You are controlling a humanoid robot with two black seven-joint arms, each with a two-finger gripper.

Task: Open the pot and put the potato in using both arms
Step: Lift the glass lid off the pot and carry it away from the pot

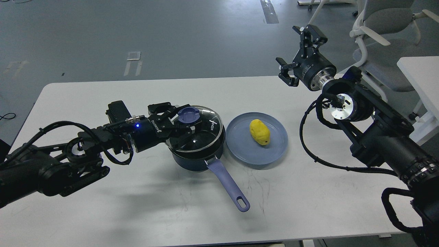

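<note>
The left hand [183,124], a black two-fingered claw on its black jointed arm, lay over the clear glass lid [200,132] of the small dark navy saucepan [192,161]. Its fingers bracketed the round periwinkle-blue knob [189,115] on either side, narrowly parted, holding it. The lid appeared to be lifted a little off the pan rim, perhaps slightly tilted, so the opening step was judged under way but not done.

The pan's long periwinkle-blue handle [228,185], with a loop hole at its end, pointed toward the near edge of the white desk [85,99]. Just beside the pan, on its right, sat the flat light-blue round plate [240,144], and the lumpy bright yellow toy potato [259,131] rested on it, untouched.

The right hand [299,55], another black claw, hung raised above the far right edge of the desk, well apart from the potato, its fingers spread wide and holding nothing.

As a judgement, almost everything remained: lifting the lid clear, bringing the right hand down to the potato, gripping it, carrying it over the pan and releasing it inside.

Counted: two arms, two hands, one saucepan, one lid, one knob, one plate, one potato, one desk. A grey-and-white office chair [384,31] stood beyond the desk on the right.
</note>
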